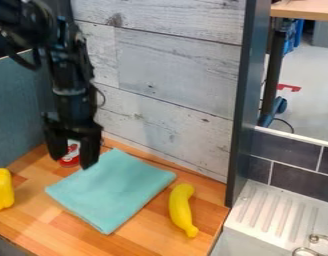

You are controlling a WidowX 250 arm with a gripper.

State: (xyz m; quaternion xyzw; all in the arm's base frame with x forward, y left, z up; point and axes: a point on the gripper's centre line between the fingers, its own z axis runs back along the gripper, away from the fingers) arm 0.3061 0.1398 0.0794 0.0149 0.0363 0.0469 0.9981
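The black gripper (74,150) hangs at the left, pointing down, its two fingers apart with a gap between them. Behind and between the fingers shows part of a red and white can (70,159) standing on the wooden counter; whether they touch it I cannot tell. Just right of and below the fingertips lies a folded teal cloth (112,190). A yellow banana (182,209) rests on the wood to the right of the cloth. At the left edge stands a yellow pepper-like object (2,190).
The wooden counter (150,232) is bounded by a whitewashed plank wall (173,75) behind and a blue-grey panel (16,115) at left. A dark upright post (243,110) separates it from a white sink with a ridged drainboard (270,212) at right.
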